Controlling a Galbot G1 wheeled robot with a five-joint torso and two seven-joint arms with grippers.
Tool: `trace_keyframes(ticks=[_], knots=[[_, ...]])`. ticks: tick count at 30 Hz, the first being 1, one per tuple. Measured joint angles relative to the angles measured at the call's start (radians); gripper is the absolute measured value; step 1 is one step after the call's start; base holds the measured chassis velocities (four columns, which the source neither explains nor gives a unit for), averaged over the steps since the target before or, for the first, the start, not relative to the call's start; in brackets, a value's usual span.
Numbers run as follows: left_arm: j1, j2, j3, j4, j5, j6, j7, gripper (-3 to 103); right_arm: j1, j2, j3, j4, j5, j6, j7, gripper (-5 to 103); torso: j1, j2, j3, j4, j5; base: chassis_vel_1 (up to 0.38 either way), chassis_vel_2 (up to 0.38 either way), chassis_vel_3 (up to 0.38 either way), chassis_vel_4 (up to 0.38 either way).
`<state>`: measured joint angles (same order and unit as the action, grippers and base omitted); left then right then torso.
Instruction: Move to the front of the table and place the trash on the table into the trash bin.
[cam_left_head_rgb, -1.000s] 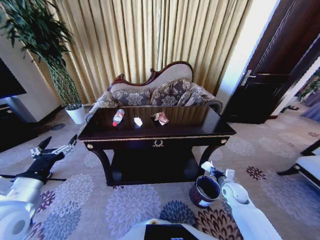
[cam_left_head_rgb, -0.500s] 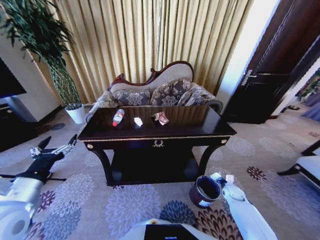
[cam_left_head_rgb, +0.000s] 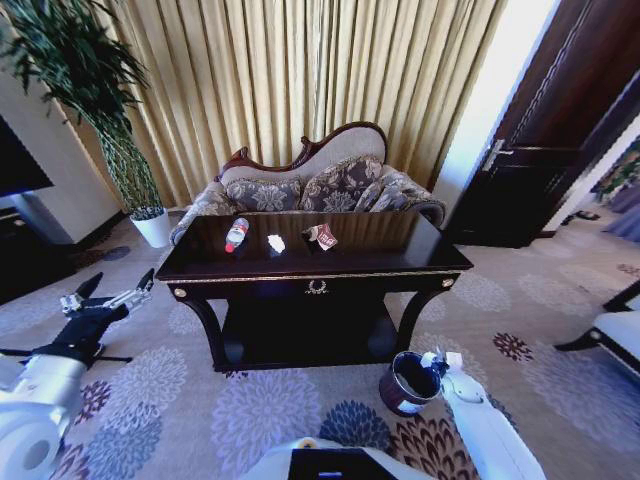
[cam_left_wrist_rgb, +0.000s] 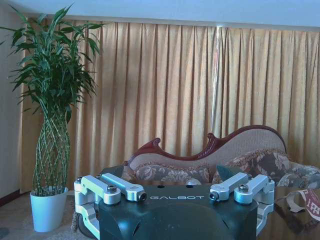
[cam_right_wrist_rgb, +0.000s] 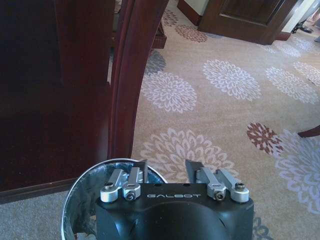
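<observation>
Hovering over the trash bin (cam_left_head_rgb: 410, 383) rim by the table (cam_left_head_rgb: 315, 262) leg, right gripper (cam_right_wrist_rgb: 165, 167) fingers released; left gripper (cam_left_head_rgb: 110, 292) spread over open carpet.

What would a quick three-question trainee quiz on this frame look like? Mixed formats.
1. True or false: the clear plastic bottle with a red label lies on the dark glossy wooden table.
2. Where is the right gripper? A: over the table top. B: at the shiny rim of the round dark brown trash bin. C: on the sofa.
3. Fill in: the left gripper is held off the table's ____ end, fingers open.

Key: 1 true; 2 B; 3 left.
</observation>
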<state>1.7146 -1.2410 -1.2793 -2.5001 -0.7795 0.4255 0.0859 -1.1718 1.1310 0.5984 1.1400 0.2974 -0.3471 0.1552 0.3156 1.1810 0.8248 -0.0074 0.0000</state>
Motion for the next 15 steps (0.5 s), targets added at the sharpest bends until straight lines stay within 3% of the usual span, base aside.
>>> trace_keyframes(ticks=[5,7,8,10,11,14,15], knots=[[0.002,0.0,-0.003,0.0,0.0,-0.013,0.0,100,-0.002,-0.001,0.002,0.008,0.002,0.0,0.001,58,0.0,0.0,0.0,0.0,0.0,0.0,0.0,0.0,0.0],[0.004,0.0,-0.011,0.0,-0.003,-0.014,0.007,100,-0.006,-0.001,0.003,0.017,0.005,-0.001,0.001,69,0.0,0.0,0.0,0.0,0.0,0.0,0.0,0.0,0.0],[0.004,0.0,-0.011,0.0,-0.003,-0.014,0.007,100,-0.006,-0.001,0.003,0.017,0.005,-0.001,0.001,69,0.0,0.0,0.0,0.0,0.0,0.0,0.0,0.0,0.0],[0.006,0.0,-0.014,0.0,-0.004,-0.015,0.01,100,-0.009,0.001,0.004,0.021,0.007,-0.001,0.002,80,0.0,0.0,0.0,0.0,0.0,0.0,0.0,0.0,0.0],[0.006,0.0,-0.014,0.0,-0.004,-0.015,0.01,100,-0.009,0.001,0.004,0.021,0.007,-0.001,0.002,80,0.0,0.0,0.0,0.0,0.0,0.0,0.0,0.0,0.0],[0.007,-0.002,-0.014,0.0,-0.004,-0.015,0.013,100,-0.014,0.006,0.005,0.025,0.017,-0.001,0.002,95,0.0,0.0,0.0,0.0,0.0,0.0,0.0,0.0,0.0],[0.007,-0.002,-0.014,0.0,-0.004,-0.015,0.013,100,-0.014,0.006,0.005,0.025,0.017,-0.001,0.002,95,0.0,0.0,0.0,0.0,0.0,0.0,0.0,0.0,0.0]])
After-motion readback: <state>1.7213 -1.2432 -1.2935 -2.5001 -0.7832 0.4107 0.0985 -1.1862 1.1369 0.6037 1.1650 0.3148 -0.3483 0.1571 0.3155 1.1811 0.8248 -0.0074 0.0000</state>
